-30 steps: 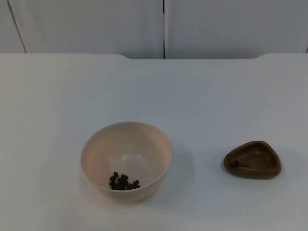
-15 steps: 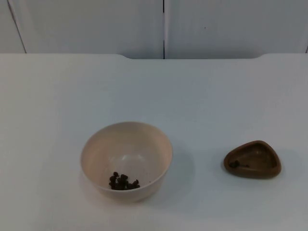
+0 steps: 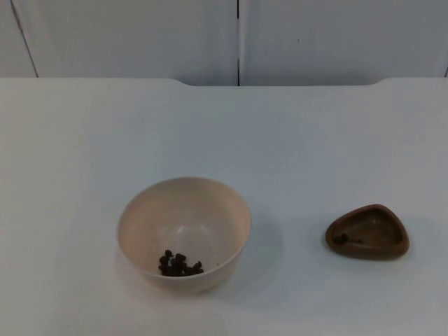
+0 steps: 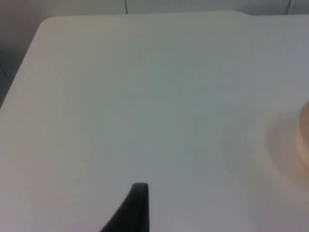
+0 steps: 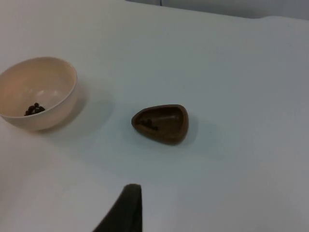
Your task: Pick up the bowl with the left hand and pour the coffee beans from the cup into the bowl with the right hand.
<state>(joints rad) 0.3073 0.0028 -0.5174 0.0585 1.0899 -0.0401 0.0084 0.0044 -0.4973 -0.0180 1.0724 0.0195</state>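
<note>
Top view: we see the cream bowl (image 3: 183, 234) standing upright on the white desk (image 3: 224, 133), with a small heap of coffee beans (image 3: 179, 264) inside against its near wall. Well apart to its right lies the brown, rounded-triangular cup (image 3: 367, 232), holding a few dark beans at its left inner edge. The grey partition wall (image 3: 126, 38) closes the desk at the back.

Left wrist view: we see one black fingertip of the left tool (image 4: 137, 203) above bare desk, and the bowl's rim (image 4: 304, 140) cut off at the picture's edge. Whether this tool stands wide or narrow we cannot tell.

Right wrist view: we see one fingertip of the right tool (image 5: 128, 205) short of the cup (image 5: 161, 123), with the bowl (image 5: 37, 93) farther off. Its opening cannot be told either.

We judge that nothing is held by either tool. Since most beans lie in the bowl, the pour may be done; otherwise the left tool must first reach the bowl's rim.
</note>
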